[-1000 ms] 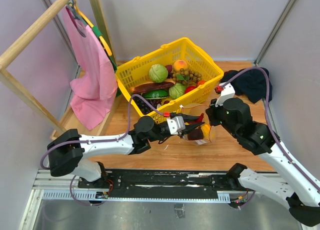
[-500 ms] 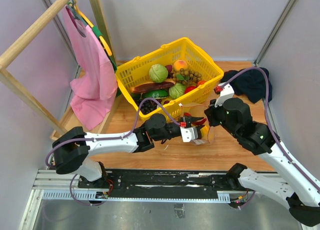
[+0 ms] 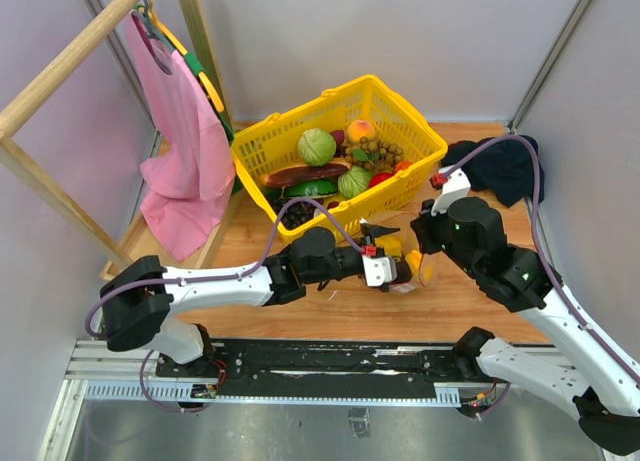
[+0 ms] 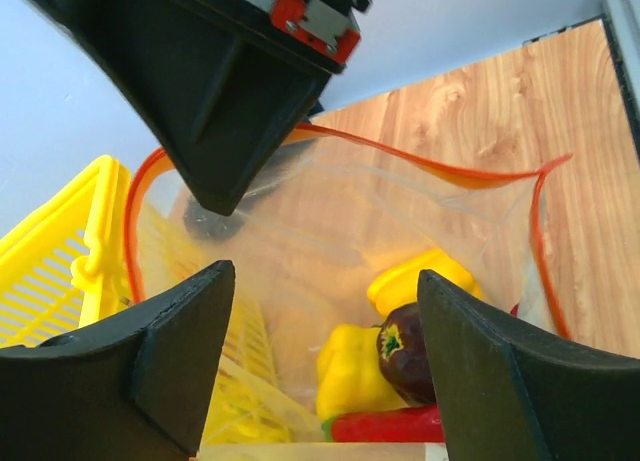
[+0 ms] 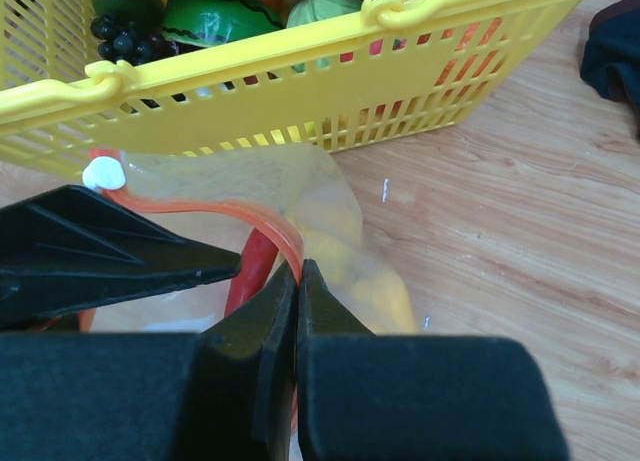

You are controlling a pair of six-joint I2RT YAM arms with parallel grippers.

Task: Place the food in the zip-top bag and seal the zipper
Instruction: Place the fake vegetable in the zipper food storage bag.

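We judge the filling step to be in hand; our left gripper [image 4: 322, 291] hangs wide and empty over the zip-top bag [image 4: 330, 211], which stands on the wooden table [image 5: 520, 231] just beside the yellow basket [image 5: 300, 91]; a yellow bell pepper [image 4: 345, 366], a dark purple piece [image 4: 405, 351] and a red chilli [image 4: 390, 423] lie inside; the right gripper [image 5: 298, 281] pinches the zipper [image 5: 265, 216]; the mouth points up, its long axis roughly along the basket wall; next we fetch more food or press the strip shut.

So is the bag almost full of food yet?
Partly. A yellow pepper, a purple piece and a red piece lie in the zip-top bag. The right end effector pinches the zipper; the left end effector hangs open over the bag. Left: food in the basket, then sealing.
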